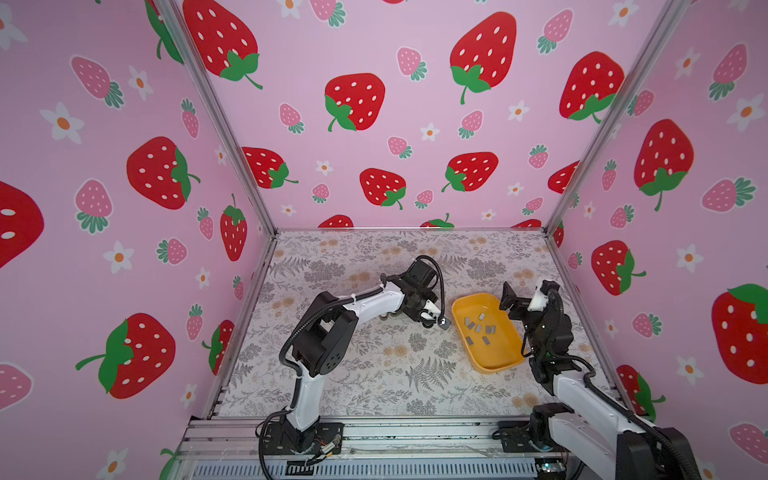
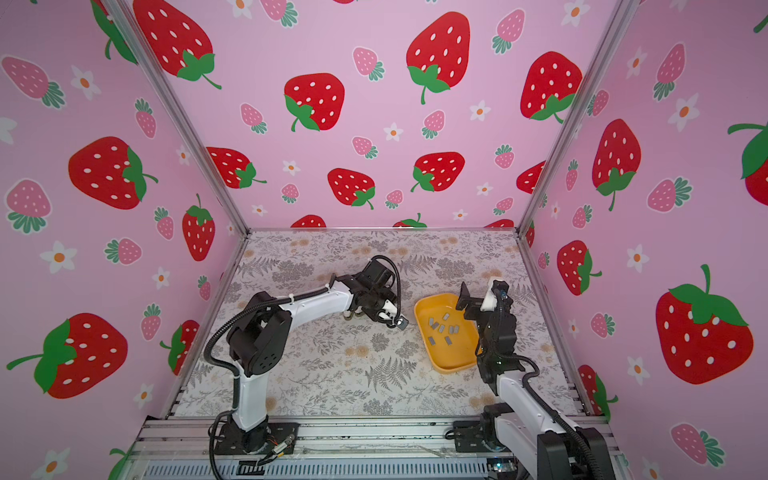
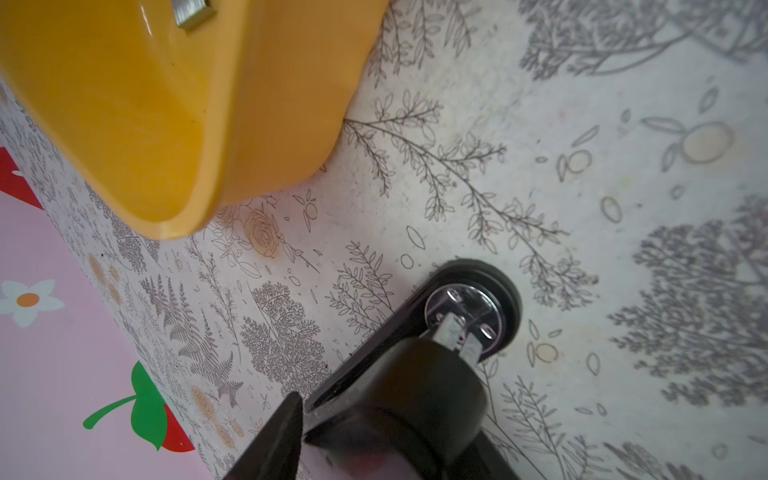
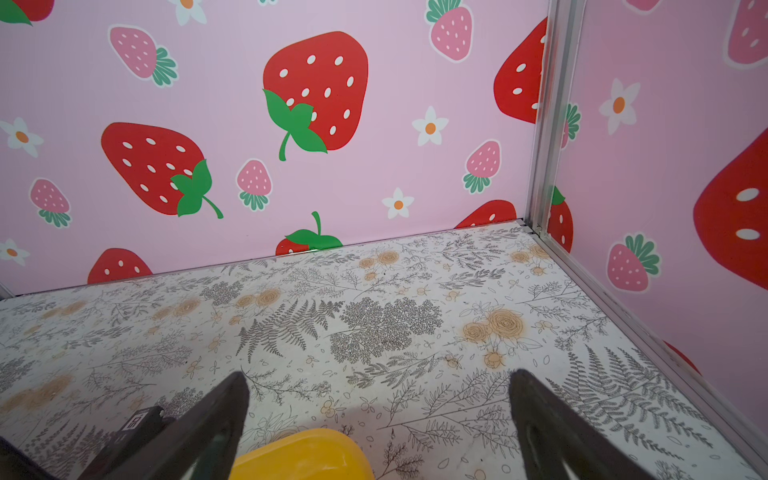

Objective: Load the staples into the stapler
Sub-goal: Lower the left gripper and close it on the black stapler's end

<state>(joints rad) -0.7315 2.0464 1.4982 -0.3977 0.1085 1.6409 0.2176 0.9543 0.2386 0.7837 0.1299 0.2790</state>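
One glossy yellow plastic tray, a rounded rectangle, sits right of centre on the fern-printed table in both top views. Inside it lie the staples: eight short grey metal strips, as far as I can count, scattered loose. The left gripper is low, just beside the tray's left rim, with a small dark-grey piece at its tip. Whether its jaws clamp it, I cannot tell. The right gripper hangs at the tray's upper right edge, jaws wide apart and empty.
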